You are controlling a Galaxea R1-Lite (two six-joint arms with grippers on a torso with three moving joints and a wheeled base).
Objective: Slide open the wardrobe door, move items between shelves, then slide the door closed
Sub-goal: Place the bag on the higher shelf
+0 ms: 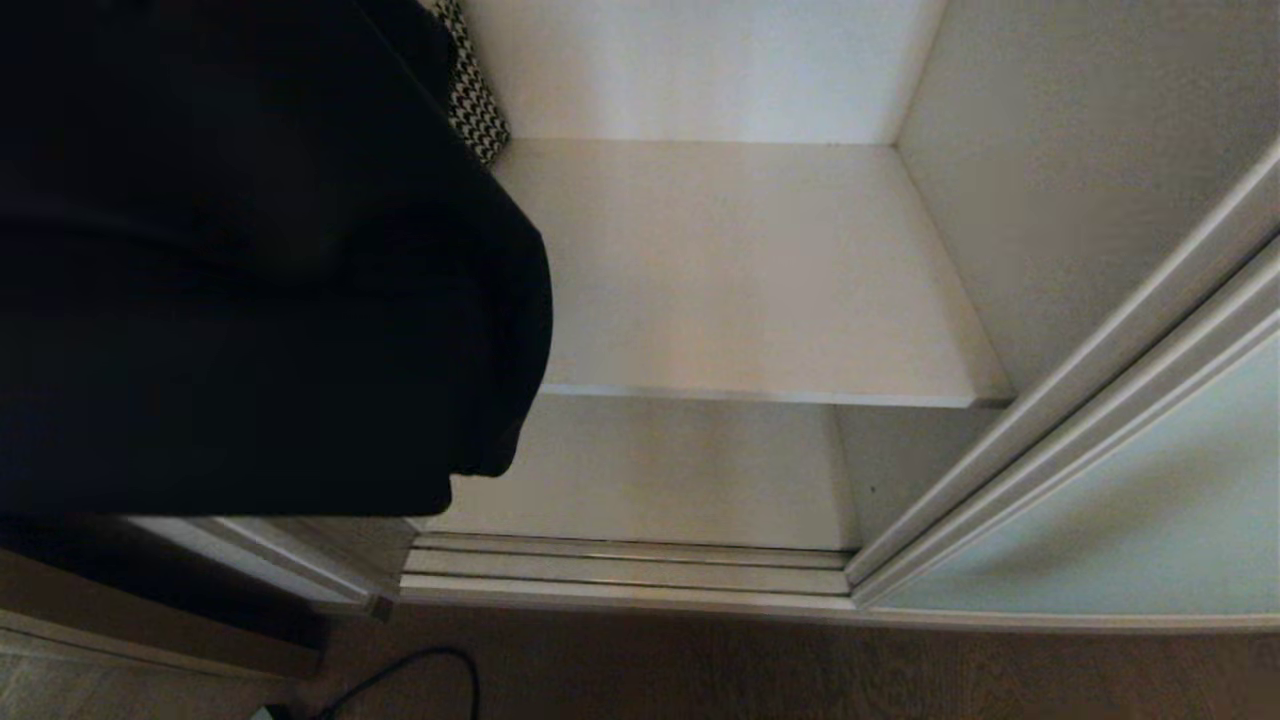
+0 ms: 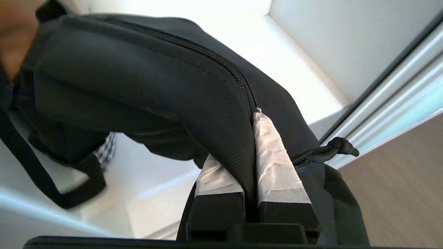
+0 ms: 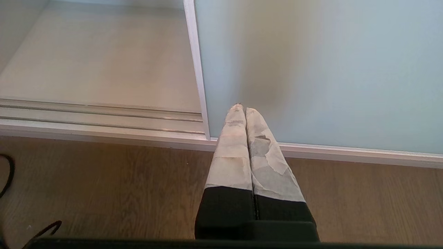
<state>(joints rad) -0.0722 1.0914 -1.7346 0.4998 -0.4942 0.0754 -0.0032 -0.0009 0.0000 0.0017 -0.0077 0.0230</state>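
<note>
A floppy black fabric bag (image 1: 250,260) hangs close in front of me and fills the left of the head view. In the left wrist view my left gripper (image 2: 250,133) is shut on a fold of the bag (image 2: 155,79) beside its zipper, and one taped finger (image 2: 273,155) lies against the fabric. The bag's knotted cord (image 2: 341,147) sticks out to one side. Behind the bag, a strip of the houndstooth cushion (image 1: 475,100) shows on the upper shelf (image 1: 750,280). The sliding wardrobe door (image 1: 1150,520) stands slid aside at the right. My right gripper (image 3: 241,110) is shut and empty, low before that door (image 3: 328,69).
Below the upper shelf lies a lower off-white board (image 1: 650,470), and the ridged cream floor track (image 1: 630,570) runs in front of it. A black cable (image 1: 420,670) loops on the wooden floor (image 1: 800,670). A loose strap (image 2: 52,186) dangles from the bag.
</note>
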